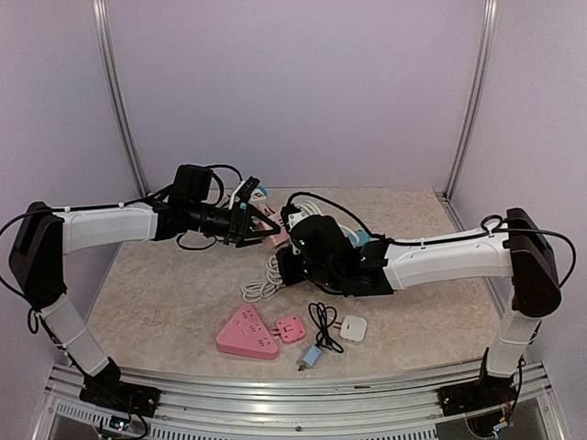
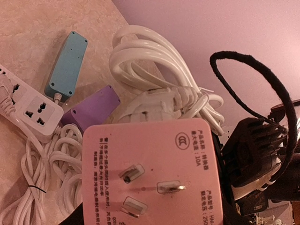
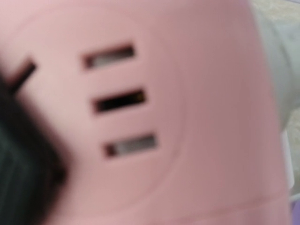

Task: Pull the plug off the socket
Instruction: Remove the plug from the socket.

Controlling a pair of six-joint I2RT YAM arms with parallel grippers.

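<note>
Left gripper clamps the pink adapter near the worktop's far edge; right gripper at the same adapter, grip unreadable. Weak hold could slip; coiled cable may snag.

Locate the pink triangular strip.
Top view: the triangular strip lies near the table's front edge, left of centre, with the small pink adapter beside it on the right.

Pale lilac walls, 2 metal corner posts, beige marbled tabletop
</note>
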